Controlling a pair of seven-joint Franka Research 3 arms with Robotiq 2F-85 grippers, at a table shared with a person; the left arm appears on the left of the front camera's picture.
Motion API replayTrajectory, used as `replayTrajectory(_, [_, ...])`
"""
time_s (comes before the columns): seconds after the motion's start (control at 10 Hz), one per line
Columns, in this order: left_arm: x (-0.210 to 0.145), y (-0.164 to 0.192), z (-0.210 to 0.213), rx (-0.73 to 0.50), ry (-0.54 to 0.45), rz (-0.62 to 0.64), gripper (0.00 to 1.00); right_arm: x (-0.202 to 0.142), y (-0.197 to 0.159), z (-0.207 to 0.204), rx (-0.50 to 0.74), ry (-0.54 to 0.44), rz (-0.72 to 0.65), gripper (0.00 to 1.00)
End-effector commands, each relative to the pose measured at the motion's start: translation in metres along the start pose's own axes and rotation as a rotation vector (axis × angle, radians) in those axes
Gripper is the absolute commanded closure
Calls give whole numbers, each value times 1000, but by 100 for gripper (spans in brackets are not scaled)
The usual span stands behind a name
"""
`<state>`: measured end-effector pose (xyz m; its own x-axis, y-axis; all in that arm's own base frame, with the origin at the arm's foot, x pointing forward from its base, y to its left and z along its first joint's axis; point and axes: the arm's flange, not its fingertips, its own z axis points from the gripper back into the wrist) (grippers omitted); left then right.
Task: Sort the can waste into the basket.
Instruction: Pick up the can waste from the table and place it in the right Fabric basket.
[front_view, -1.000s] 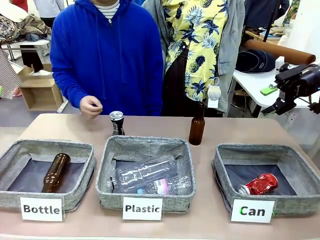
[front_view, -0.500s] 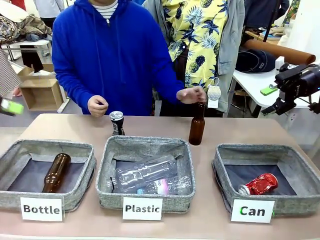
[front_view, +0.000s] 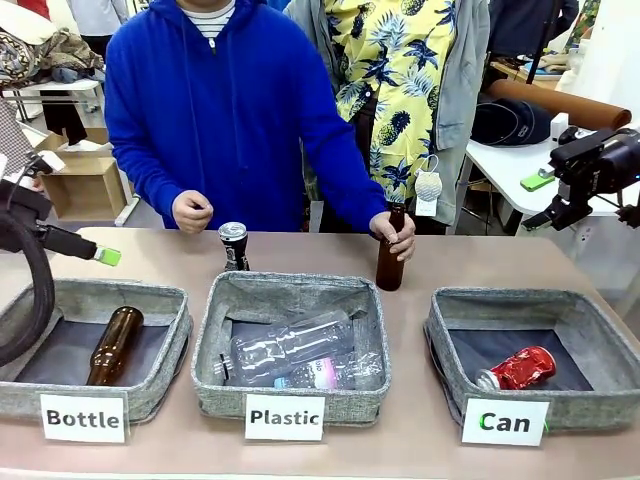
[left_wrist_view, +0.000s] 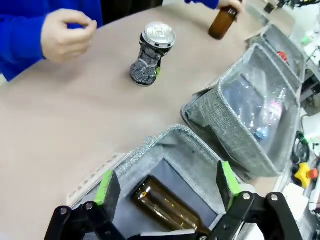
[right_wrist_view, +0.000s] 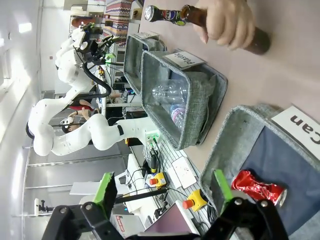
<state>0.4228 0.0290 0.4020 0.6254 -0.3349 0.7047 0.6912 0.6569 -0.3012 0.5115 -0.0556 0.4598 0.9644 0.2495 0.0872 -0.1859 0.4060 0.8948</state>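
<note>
Labels read "Bottle" (front_view: 84, 418), "Plastic" (front_view: 285, 417) and "Can" (front_view: 505, 422), red can (front_view: 520, 368) inside Can basket (front_view: 590, 400); left claw (left_wrist_view: 166, 179) and right claw (right_wrist_view: 163, 184) gape empty.

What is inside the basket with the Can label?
One crushed red can lies on its side on the dark lining of the Can basket. The front wall and label cover the floor's nearest strip.

The basket (right_wrist_view: 227, 145) runs off the picture's edge — the red can (left_wrist_view: 283, 56) is a far speck, perhaps crushed.
</note>
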Motion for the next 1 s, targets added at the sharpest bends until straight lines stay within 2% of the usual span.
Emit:
replayTrajectory(0.0, [-3,-10,9,2,4,-83,0,-1,2,2,-3,1,16,0])
replayTrajectory(0.1, [0,0,0,0,0,0,0,-1,2,2,-3,1,16,0])
replayTrajectory(0.2, [12,16,-1,-103,-63,-109,0,-1,2,2,-3,1,16,0])
replayTrajectory(0.3, [18,31,0,-188,-109,-114,0,-1,2,2,-3,1,16,0])
replayTrajectory(0.4, [19,38,33,-326,-171,-65,0,-1,2,2,-3,1,16,0])
replayTrajectory(0.5, [14,45,78,-350,-217,-56,0,-1,2,2,-3,1,16,0])
replayTrajectory(0.7, [-25,56,160,-277,-305,19,0,-1,2,2,-3,1,16,0])
replayTrajectory(0.9, [-70,71,219,-210,-460,96,0,-1,2,2,-3,1,16,0])
